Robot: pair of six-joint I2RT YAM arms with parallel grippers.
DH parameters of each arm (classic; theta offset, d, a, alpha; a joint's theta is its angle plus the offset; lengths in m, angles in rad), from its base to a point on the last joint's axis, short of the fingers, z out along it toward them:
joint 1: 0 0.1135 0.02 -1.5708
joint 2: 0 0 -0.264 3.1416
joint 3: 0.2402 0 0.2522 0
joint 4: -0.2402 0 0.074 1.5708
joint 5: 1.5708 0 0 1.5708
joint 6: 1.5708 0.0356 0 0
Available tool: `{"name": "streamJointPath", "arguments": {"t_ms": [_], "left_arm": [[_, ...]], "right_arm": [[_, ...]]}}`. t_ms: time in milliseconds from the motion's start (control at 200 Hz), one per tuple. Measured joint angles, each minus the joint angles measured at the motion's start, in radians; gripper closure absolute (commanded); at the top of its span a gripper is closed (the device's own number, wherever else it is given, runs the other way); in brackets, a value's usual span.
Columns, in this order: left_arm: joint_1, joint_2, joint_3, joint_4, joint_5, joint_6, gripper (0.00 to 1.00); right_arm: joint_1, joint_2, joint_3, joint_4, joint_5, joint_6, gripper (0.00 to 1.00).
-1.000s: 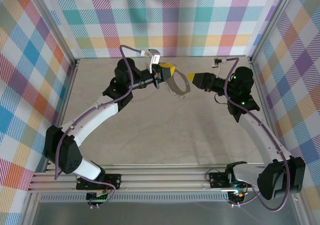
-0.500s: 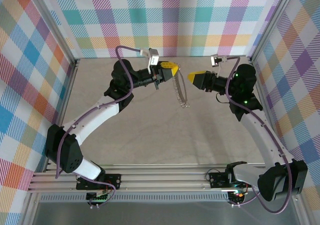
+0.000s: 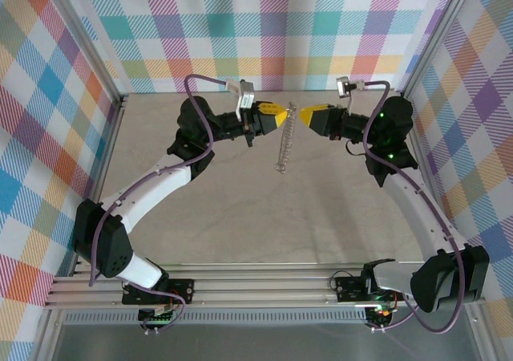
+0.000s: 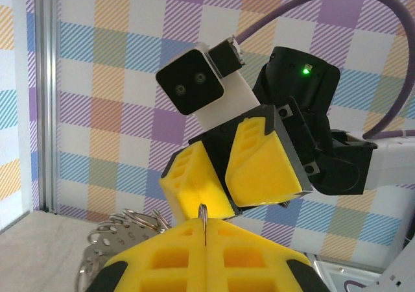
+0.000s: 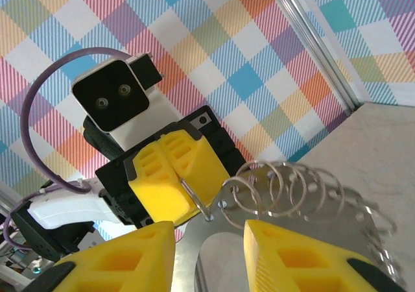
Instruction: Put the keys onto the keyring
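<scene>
My left gripper point(image 3: 279, 115) is shut on a thin silver keyring point(image 4: 203, 213), pinched edge-on between its yellow fingers. That ring passes through a hole at the end of a curved metal plate point(image 5: 259, 256) point(image 3: 283, 146), which hangs below the grippers. Several more split rings point(image 5: 292, 182) sit along the plate. Facing it from the right, my right gripper point(image 3: 300, 116) is open, its fingers just short of the plate's upper end point(image 5: 209, 246) without touching it. In the right wrist view the left gripper point(image 5: 174, 175) holds the ring point(image 5: 194, 198). The keys are out of view.
Plaid fabric walls point(image 3: 272, 24) on aluminium posts point(image 3: 417, 64) close in the beige table point(image 3: 240, 208) on three sides. Both arms reach to the far middle. Purple cables point(image 3: 200, 84) loop over each wrist. A rail point(image 3: 264, 285) runs along the near edge.
The right gripper has moved up a little, and its jaws have narrowed. The plate has swung from lying spread out to hanging edge-on. The left gripper stayed shut.
</scene>
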Motion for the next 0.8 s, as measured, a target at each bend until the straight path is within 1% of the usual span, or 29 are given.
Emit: {"name": "streamJointPath", "arguments": {"t_ms": [295, 805], "left_arm": [[-0.001, 0.000, 0.000, -0.001, 0.007, 0.000, 1.00], [-0.001, 0.000, 0.000, -0.001, 0.006, 0.000, 1.00]], "right_arm": [[0.000, 0.029, 0.002, 0.094, -0.019, 0.076, 0.70], [0.050, 0.061, 0.053, 0.115, -0.031, 0.094, 0.71]]}}
